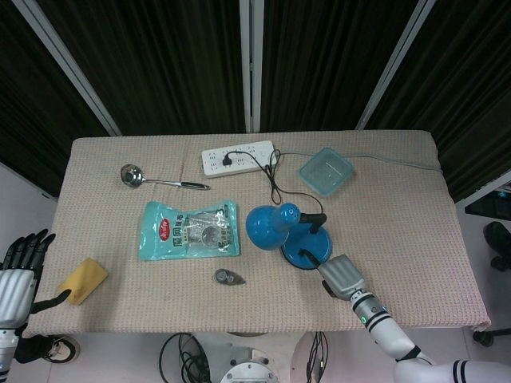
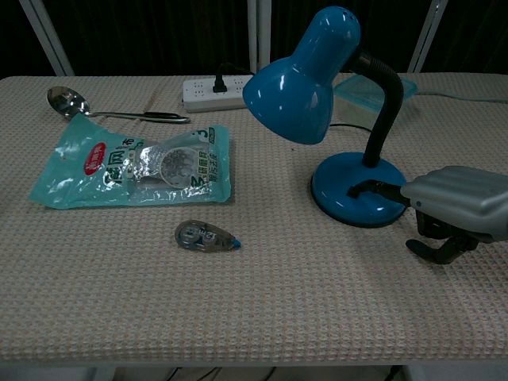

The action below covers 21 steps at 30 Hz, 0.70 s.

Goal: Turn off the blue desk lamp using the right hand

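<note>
Fingers of your right hand hold nothing, one extended onto the switch on the blue desk lamp base near the table front; pushing again could relight the unlit bulb or shove it toward the power strip.

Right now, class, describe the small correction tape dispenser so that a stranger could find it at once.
Start at the blue desk lamp near the table's middle. Left of its base and nearer the front edge, just below the teal packet, lies the correction tape dispenser: a small, clear, teardrop-shaped case with a blue tip.
</note>
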Motion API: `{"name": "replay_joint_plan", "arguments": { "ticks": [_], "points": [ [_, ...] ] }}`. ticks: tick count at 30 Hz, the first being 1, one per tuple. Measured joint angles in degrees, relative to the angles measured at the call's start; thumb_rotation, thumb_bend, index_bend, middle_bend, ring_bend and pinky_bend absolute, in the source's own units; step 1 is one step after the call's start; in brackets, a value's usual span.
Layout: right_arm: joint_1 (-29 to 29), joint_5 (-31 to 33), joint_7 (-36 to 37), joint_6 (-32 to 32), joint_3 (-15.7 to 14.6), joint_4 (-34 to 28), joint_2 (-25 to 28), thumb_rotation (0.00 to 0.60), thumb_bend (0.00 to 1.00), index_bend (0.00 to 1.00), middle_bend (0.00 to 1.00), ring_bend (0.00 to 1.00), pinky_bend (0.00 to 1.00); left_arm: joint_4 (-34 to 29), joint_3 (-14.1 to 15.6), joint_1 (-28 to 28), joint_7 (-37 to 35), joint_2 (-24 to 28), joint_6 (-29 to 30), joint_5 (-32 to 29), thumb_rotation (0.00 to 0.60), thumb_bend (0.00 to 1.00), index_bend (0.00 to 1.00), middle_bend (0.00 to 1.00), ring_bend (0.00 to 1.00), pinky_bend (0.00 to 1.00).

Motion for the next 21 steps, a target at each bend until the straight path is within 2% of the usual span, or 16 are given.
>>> {"name": "replay_joint_plan", "arguments": {
  "ticks": [9,12,16,18,20,21],
  "points": [
    [0.3,-0.8,1.9,0.7,-0.8,0.5,0.1,0.600,0.46,0.00,1.00,0.90,0.92,-0.1,0.1,0.1,-0.2,0.1,0.0,-0.1,0.600,0.05,0.00,0.00,0.00,0.00],
    [-0.5,-3.3,2.9,3.2,-0.9,-1.0,1.7,0.600,0.44,0.00,1.00,0.89,0.91,-0.5,0.1,0.1,0.0,0.4,0.2,0.0,0.600,0.05,0.00,0.00,0.00,0.00],
    [-3.6,-9.2,7.1,9.4,-2.0,-4.2,6.5,0.600,0.41,0.00,1.00,0.88,0.88,-0.9,0.0,0.1,0.4,0.6,0.4,0.2,0.600,0.05,0.00,0.00,0.00,0.00],
    [-5.2,-11.3,10.6,11.6,-2.8,-5.2,8.7,0.600,0.38,0.00,0.95,0.82,0.83,-1.2,0.0,0.0,0.6,0.6,0.3,0.4,0.600,0.05,0.00,0.00,0.00,0.00],
    [-7.3,-13.8,15.7,13.5,-3.7,-5.6,11.4,0.600,0.35,0.00,0.84,0.74,0.79,-1.4,0.0,-0.2,0.9,0.6,0.2,0.6,0.600,0.05,0.00,0.00,0.00,0.00],
    [-8.3,-14.9,17.9,14.5,-4.0,-5.5,12.3,0.600,0.34,0.00,0.75,0.67,0.77,-1.6,0.1,-0.3,1.2,0.6,0.1,0.8,0.600,0.05,0.00,0.00,0.00,0.00]
  ]
}}
